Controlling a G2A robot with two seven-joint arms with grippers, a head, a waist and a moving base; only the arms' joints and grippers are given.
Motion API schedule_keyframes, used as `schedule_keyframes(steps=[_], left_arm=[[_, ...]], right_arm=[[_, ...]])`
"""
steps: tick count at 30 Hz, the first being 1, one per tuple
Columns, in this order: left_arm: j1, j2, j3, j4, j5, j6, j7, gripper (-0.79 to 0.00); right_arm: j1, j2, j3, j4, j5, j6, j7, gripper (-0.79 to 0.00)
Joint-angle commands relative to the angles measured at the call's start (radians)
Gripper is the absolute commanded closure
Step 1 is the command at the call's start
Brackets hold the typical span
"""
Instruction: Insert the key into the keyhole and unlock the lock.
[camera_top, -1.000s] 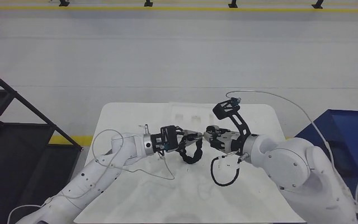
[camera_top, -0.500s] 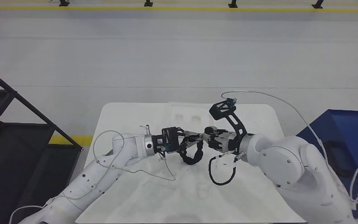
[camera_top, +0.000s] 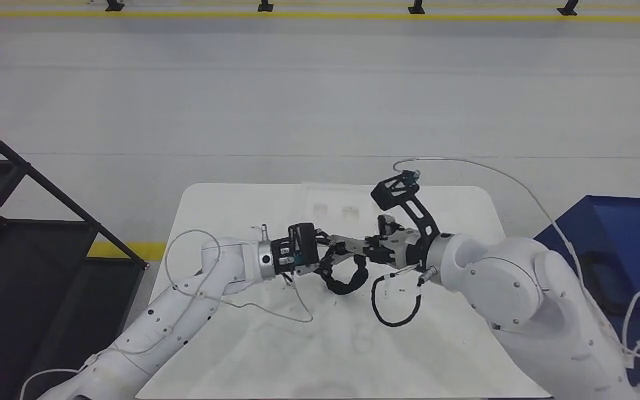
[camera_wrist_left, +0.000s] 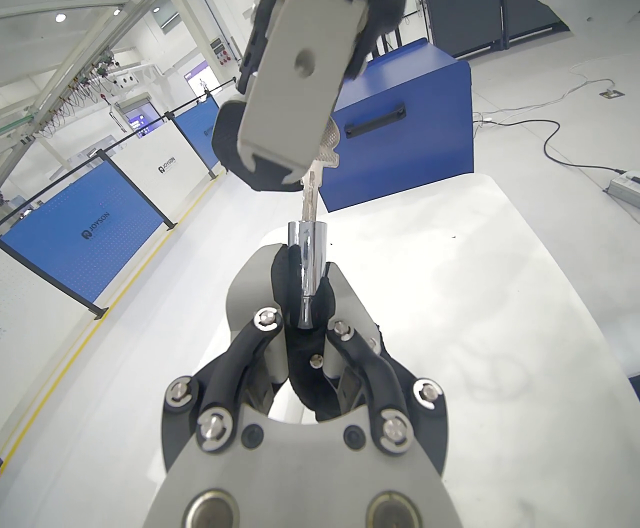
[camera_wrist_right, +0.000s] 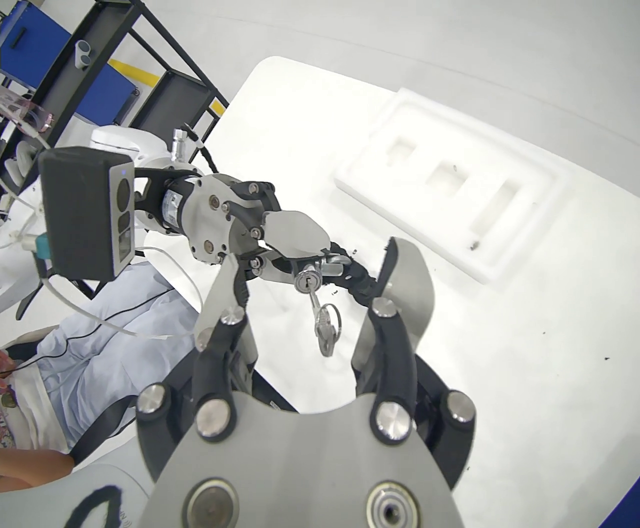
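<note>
Seen from above, two arms meet over the middle of the white bench (camera_top: 220, 215). The left claw (camera_top: 326, 250), coming in from the lower left of the frame, grips the lock (camera_top: 349, 282), and the lock's black cable loop hangs below it at centre frame. The right claw (camera_top: 372, 247) faces it from the right, just beside it. A white foam tray (camera_top: 340, 207) lies on the bench behind them, toward the bench's upper edge in the frame.

In the left wrist view, the left claw (camera_wrist_left: 302, 267) is pressed together on the lock (camera_wrist_left: 308, 242), with the chrome cylinder and black cable clamped between its fingers. The key (camera_wrist_left: 311, 197) stands in the keyhole at the cylinder's free end, with part of its blade exposed. One finger of the right claw is in front of the key's head.

In the right wrist view, the right claw (camera_wrist_right: 311, 252) is spread wide on either side of the key (camera_wrist_right: 315, 299) and touches neither key nor lock. The key sits in the lock's face (camera_wrist_right: 306, 281). A key ring (camera_wrist_right: 332, 316) and a second key (camera_wrist_right: 326, 340) dangle from it. The foam tray (camera_wrist_right: 450, 230) rests on the bench beyond.
</note>
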Motion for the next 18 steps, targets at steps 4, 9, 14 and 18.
schedule_keyframes(steps=[4, 9, 14, 18], left_arm=[[-0.002, 0.002, -0.027, 0.011, -0.057, -0.059, -0.036, 0.0], [0.003, 0.012, -0.071, 0.005, -0.12, -0.155, -0.098, 0.0], [0.013, 0.026, -0.117, -0.017, -0.196, -0.264, -0.195, 0.0], [0.015, 0.038, -0.134, -0.028, -0.281, -0.329, -0.328, 0.0]], right_arm=[[-0.007, 0.008, 0.02, -0.007, -0.021, -0.154, 0.003, -0.785], [-0.028, 0.023, 0.056, -0.006, -0.015, -0.329, 0.062, -0.785], [-0.052, 0.036, 0.092, -0.002, 0.006, -0.47, 0.092, -0.785], [-0.074, 0.046, 0.123, -0.011, 0.006, -0.556, 0.095, -0.785]])
